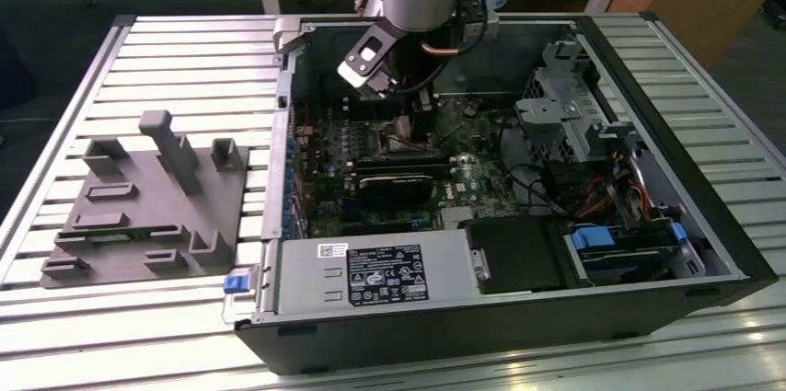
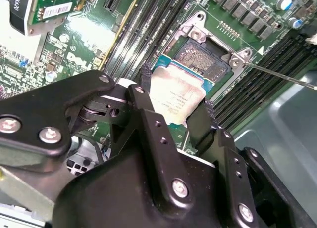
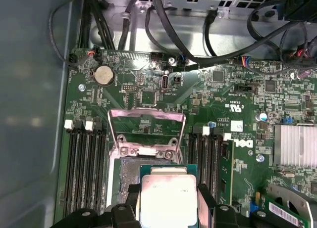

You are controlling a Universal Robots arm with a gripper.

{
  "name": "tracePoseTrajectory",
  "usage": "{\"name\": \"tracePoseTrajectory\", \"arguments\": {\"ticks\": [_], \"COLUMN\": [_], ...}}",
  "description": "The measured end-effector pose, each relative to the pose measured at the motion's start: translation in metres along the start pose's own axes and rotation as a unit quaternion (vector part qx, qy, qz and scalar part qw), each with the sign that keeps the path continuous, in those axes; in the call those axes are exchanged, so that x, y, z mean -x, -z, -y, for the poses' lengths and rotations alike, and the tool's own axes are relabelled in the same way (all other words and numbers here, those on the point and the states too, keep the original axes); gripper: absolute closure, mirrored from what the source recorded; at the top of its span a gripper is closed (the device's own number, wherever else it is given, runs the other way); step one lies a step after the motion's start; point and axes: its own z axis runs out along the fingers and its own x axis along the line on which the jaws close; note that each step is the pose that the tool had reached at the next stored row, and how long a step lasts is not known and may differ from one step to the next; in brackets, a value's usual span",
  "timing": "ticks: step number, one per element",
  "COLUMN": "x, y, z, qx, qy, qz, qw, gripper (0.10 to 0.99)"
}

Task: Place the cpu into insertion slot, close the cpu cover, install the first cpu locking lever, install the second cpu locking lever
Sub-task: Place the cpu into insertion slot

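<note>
Fingers (image 2: 148, 118) clamp cpu (image 2: 176, 97) flat, metal top upward, over open socket's (image 2: 204, 57) edge

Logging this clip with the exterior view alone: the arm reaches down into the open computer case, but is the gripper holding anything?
Observer: Yes. In both wrist views the gripper is shut on the cpu, clamped by two opposite edges.
Operator: Is the chip seated?
Observer: It does not look so. In the second wrist view the socket shows its contact field bare, and the cpu overlaps just one edge of it.
Operator: And the cover?
Observer: In the first wrist view the cpu cover stands tipped up, off the socket.
</note>
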Motion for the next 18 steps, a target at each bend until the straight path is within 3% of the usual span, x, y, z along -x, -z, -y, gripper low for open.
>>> {"name": "tracePoseTrajectory", "arguments": {"ticks": [3, 18], "x": [-0.0002, -0.0076], "y": [-0.003, -0.0085], "z": [0.0002, 0.0017], "qx": [0.0021, 0.0022], "qy": [0.0, -0.014], "qz": [0.0002, 0.0031], "qw": [1.0, 0.9999], "gripper": [0.549, 0.549]}}
